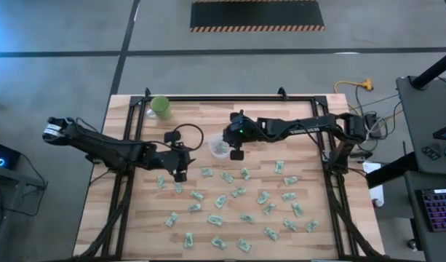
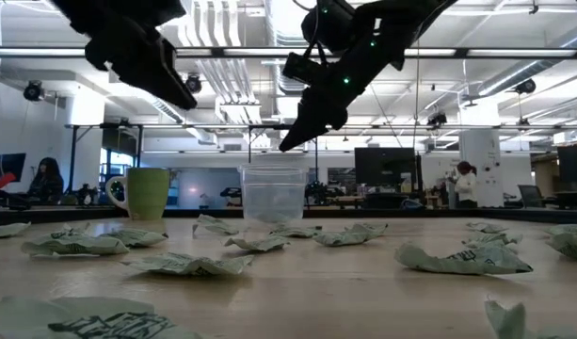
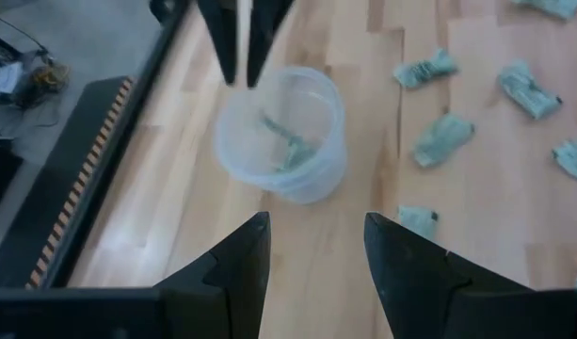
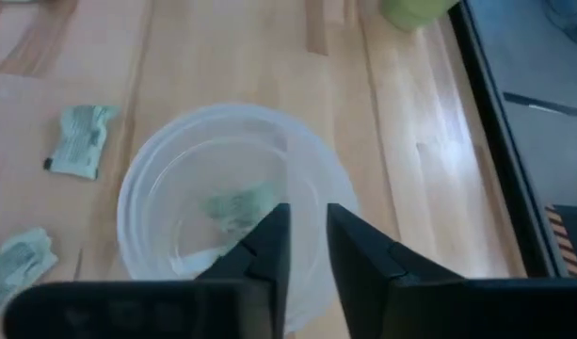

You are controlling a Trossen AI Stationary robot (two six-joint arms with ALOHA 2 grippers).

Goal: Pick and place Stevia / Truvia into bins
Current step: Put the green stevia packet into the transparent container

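Pale wood planks make up the counter point(image 1: 128, 218), and on it stands the small round cup of clear, whitish plastic point(image 1: 217, 146), toward the far middle of the boards. At least one small flat packet of pale green and white paper point(image 4: 239, 205) lies inside it on the bottom. Many more of the same crumpled packets point(image 1: 220, 201) are scattered over the near half of the counter, well apart from the cup, with the closest ones point(image 3: 441, 139) lying near its base.

The right hand point(image 1: 236, 152) hangs directly above the clear cup, its two dark fingers point(image 4: 264, 247) pointing down toward the open rim. The fingers stand slightly apart with a narrow gap between them, and nothing is held there. In the low view this hand point(image 2: 286, 141) is just over the cup's rim without touching it.

The left hand point(image 1: 180, 175) moves beside the cup, over bare wood on the left arm's side. Its fingers point(image 3: 233, 259) are partly open and empty, aimed toward the cup.

An opaque light-green mug point(image 1: 161, 108) stands near the far left corner of the counter, well apart from the clear cup.
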